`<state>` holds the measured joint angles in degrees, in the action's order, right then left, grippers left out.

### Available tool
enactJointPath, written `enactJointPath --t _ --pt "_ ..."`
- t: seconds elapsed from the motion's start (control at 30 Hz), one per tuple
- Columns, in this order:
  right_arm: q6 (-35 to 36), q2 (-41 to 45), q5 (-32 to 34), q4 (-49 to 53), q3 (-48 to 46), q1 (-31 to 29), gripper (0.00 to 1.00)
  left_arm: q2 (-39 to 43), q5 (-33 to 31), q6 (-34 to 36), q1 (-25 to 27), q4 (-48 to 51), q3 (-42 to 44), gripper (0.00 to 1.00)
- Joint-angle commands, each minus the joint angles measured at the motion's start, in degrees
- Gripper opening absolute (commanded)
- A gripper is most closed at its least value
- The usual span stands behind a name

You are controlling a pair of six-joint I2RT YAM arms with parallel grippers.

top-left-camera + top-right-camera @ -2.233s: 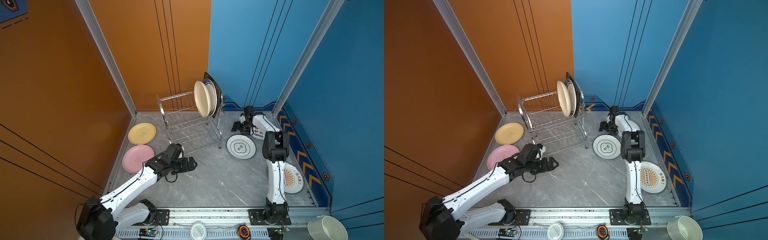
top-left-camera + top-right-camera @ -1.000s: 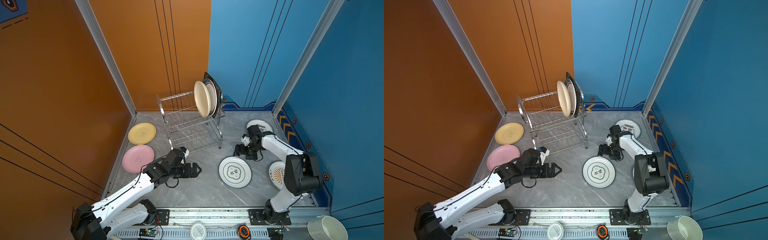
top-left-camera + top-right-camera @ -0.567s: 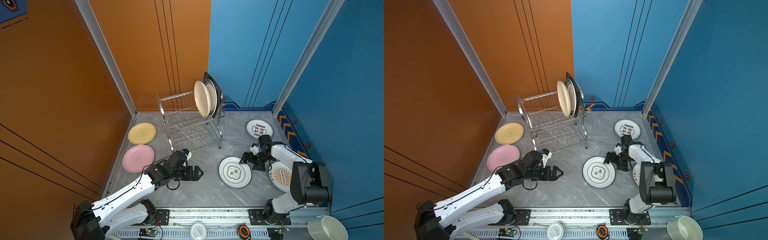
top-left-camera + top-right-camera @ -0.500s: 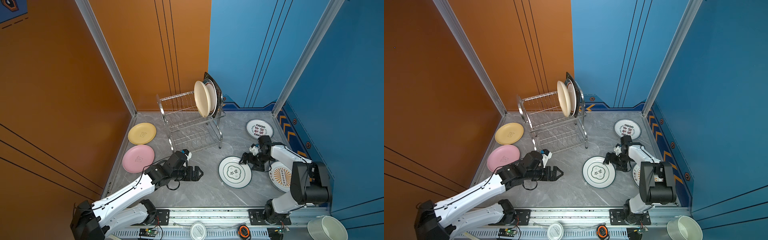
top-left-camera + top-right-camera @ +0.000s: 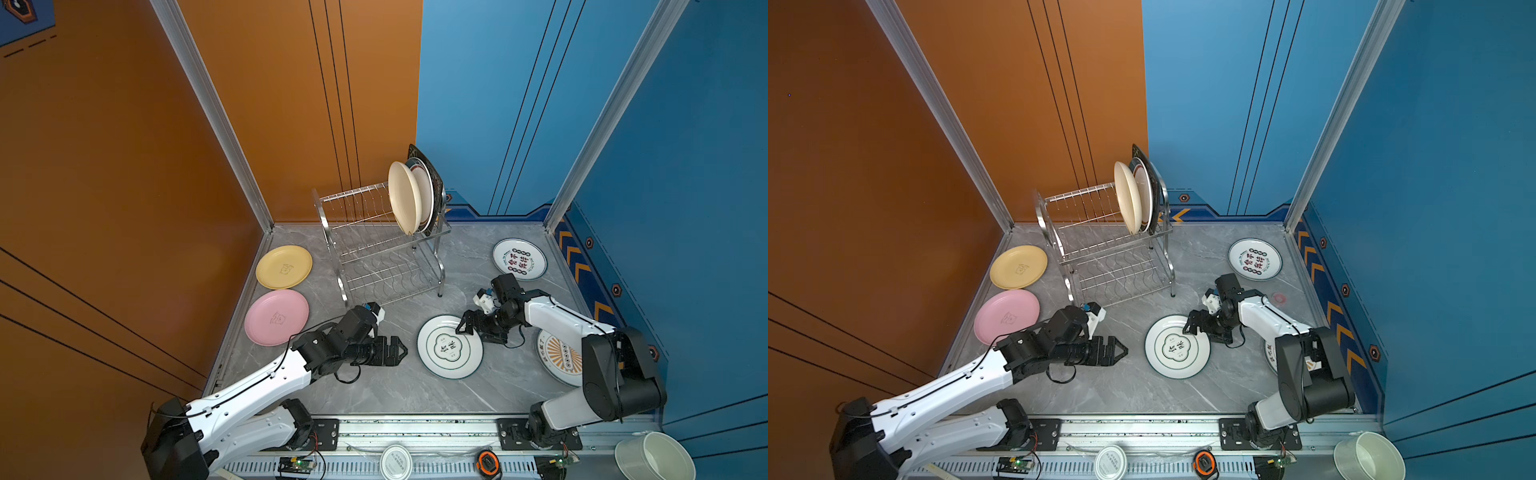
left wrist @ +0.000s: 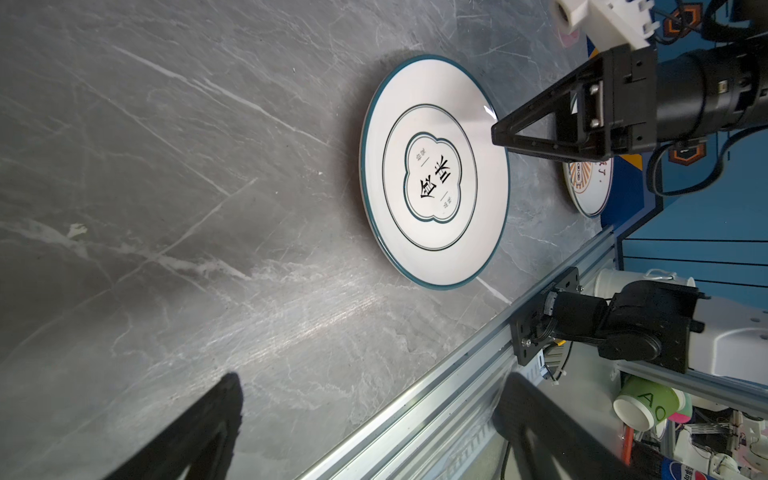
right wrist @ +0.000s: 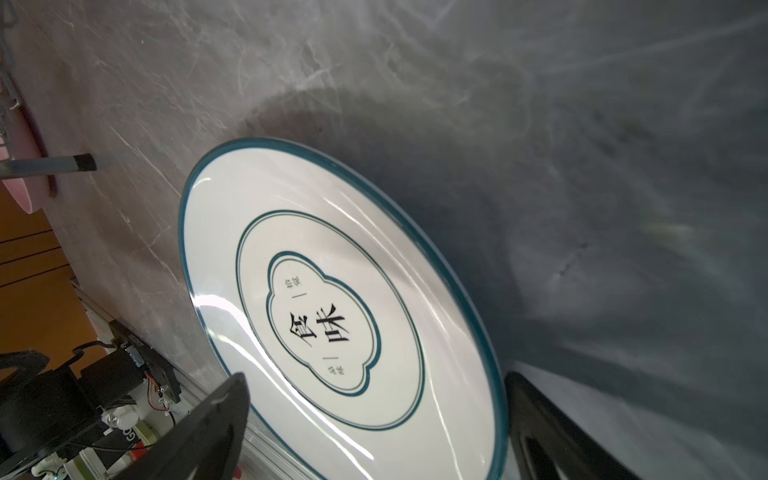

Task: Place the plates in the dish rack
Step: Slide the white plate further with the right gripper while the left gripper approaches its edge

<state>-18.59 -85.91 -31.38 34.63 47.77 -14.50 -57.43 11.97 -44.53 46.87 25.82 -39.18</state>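
Note:
The dish rack (image 5: 386,253) (image 5: 1113,253) stands at the back, with a beige plate (image 5: 403,199), a white one and a black square one upright in its upper tier. A white green-rimmed plate with characters (image 5: 450,347) (image 5: 1177,347) (image 6: 434,170) (image 7: 332,311) lies flat near the front. My right gripper (image 5: 463,328) (image 7: 378,380) is open over its far right rim and holds nothing. My left gripper (image 5: 401,351) (image 6: 372,384) is open and empty just left of it. Yellow (image 5: 284,267) and pink (image 5: 277,317) plates lie at the left.
A second lettered plate (image 5: 519,259) lies at the back right. A sunburst plate (image 5: 559,357) is partly hidden under the right arm. An aluminium rail (image 5: 415,428) runs along the front, with a white lid (image 5: 396,459) and a white bucket (image 5: 654,457) beyond it.
The green-rimmed plate has slid toward the front and left with the right gripper at its rim. The left gripper has reached forward and right, closer to that plate.

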Motion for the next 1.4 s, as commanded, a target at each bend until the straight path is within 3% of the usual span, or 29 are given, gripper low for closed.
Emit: enactJointPath --t 0.0,0.2,0.57,0.93,1.37 --pt "-4.2 0.5 -2.1 -3.7 -0.7 -3.8 0.95 -0.3 -1.0 -0.9 0.7 -1.3 1.8 0.98" --pt "-8.3 -0.3 -3.0 -7.7 -0.1 -9.6 0.94 -0.2 -1.5 -2.6 1.2 -2.4 3.1 0.98" --pt "-7.0 4.0 -4.8 -10.5 -8.9 -7.2 0.85 1.8 -1.9 -3.9 1.3 -2.6 5.1 0.98" --pt "-9.2 0.9 -6.7 -20.0 -12.1 -6.9 0.62 2.5 -2.0 -4.5 1.2 -3.3 6.1 0.98" --pt "-7.2 -3.6 -7.0 -22.5 -12.6 -6.9 0.18 3.5 -1.3 -4.5 0.2 -3.6 7.0 0.98"
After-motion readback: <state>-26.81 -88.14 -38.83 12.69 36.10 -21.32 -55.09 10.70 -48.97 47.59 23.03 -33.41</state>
